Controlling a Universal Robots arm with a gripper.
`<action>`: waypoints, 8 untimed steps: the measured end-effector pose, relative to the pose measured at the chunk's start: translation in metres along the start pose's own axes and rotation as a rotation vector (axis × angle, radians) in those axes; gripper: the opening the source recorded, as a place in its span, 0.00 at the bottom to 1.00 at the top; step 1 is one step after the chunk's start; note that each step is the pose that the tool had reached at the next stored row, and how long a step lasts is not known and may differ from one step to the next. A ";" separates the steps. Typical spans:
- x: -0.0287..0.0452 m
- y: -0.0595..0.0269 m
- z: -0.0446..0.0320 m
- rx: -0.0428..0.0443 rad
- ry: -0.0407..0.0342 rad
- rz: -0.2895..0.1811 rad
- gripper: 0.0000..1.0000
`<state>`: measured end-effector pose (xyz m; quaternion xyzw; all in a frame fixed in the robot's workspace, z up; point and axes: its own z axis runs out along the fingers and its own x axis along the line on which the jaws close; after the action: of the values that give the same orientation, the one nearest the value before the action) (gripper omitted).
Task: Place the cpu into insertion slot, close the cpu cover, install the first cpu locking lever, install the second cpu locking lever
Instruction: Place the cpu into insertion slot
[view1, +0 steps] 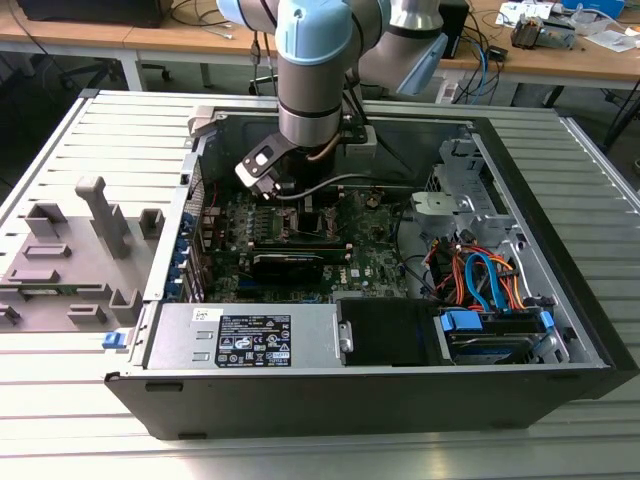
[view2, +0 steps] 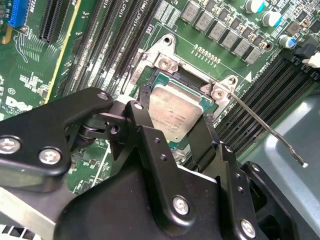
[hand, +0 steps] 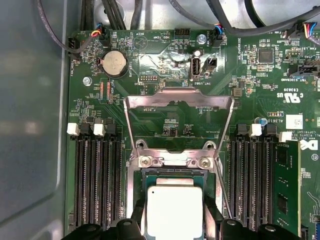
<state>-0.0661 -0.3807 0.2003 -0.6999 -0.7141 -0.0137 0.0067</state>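
Over the socket (view2: 171, 76), the cpu (hand: 175, 207) sits between the gripper (view2: 176, 119) fingers, closed against two opposite edges. Beyond it the cpu cover (hand: 178, 101) lies swung open on the green board (hand: 150, 65). Memory slots (hand: 95, 175) flank both sides, inside an open computer case (view1: 400, 400).

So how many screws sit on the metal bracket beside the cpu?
2: one screw at one end of the bracket, one at the other; more may be hidden.
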 end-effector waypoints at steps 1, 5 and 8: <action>-0.0008 0.0002 0.0000 0.0000 0.0007 0.000 0.55; -0.0010 0.0009 0.0000 -0.0001 0.0021 0.000 0.55; -0.0010 0.0011 0.0000 -0.0001 0.0024 0.000 0.55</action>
<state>-0.0650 -0.3816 0.2003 -0.6999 -0.7140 -0.0146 0.0076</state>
